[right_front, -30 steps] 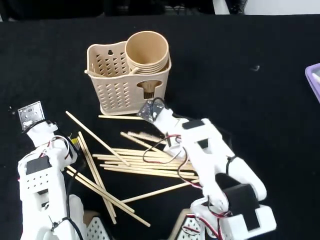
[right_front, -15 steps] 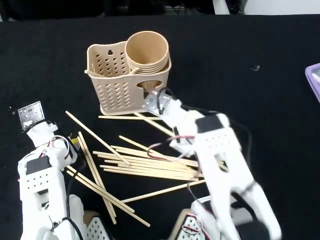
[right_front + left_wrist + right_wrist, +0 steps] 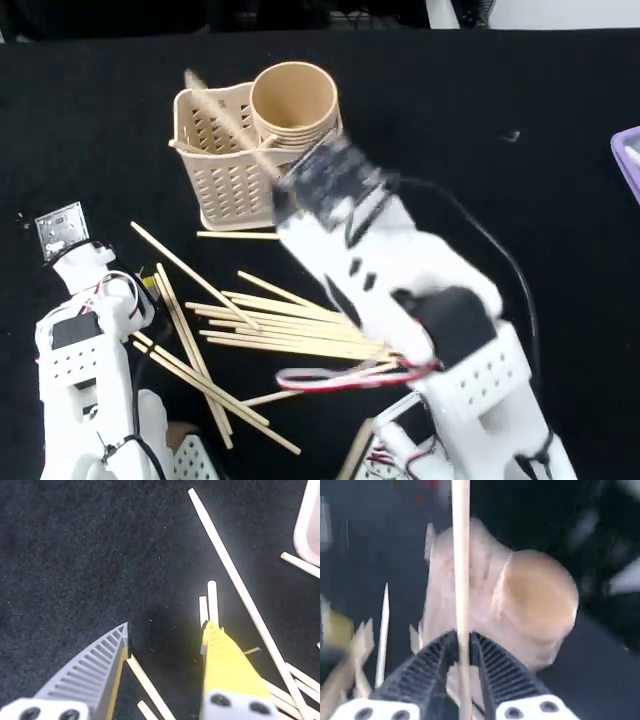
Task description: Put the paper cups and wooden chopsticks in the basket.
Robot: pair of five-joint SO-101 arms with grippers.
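On the far part of the black worktop (image 3: 560, 90), a little left of centre, the beige slotted basket (image 3: 232, 185) stands upright, with the stack of paper cups (image 3: 293, 98) nested in its right compartment. My right gripper (image 3: 462, 641) is pressed together on a single wooden chopstick (image 3: 460, 555), pinching it a little way up from one end. Seen from above, that chopstick slants from the basket's near right corner across the left compartment, and its free tip pokes out past the far left rim. Whether it touches the rim I cannot tell. My right arm (image 3: 420, 300) stretches from the near edge up to the basket, passing over part of the pile. My left gripper (image 3: 165, 627) is partly open with nothing between its fingers, low over the worktop at the near left. Its yellow finger (image 3: 225, 665) sits just above the ends of two short chopstick ends (image 3: 210, 600) lying side by side, and its grey ribbed finger (image 3: 95, 675) is well apart from them. The loose chopsticks (image 3: 290, 325) lie flat between my two arms, nearer than the basket. Many run roughly side by side from left to right, and others cross them at angles. One lone chopstick (image 3: 235, 235) lies just beside the basket's near wall. A purple-edged object (image 3: 627, 160) shows at the right edge.
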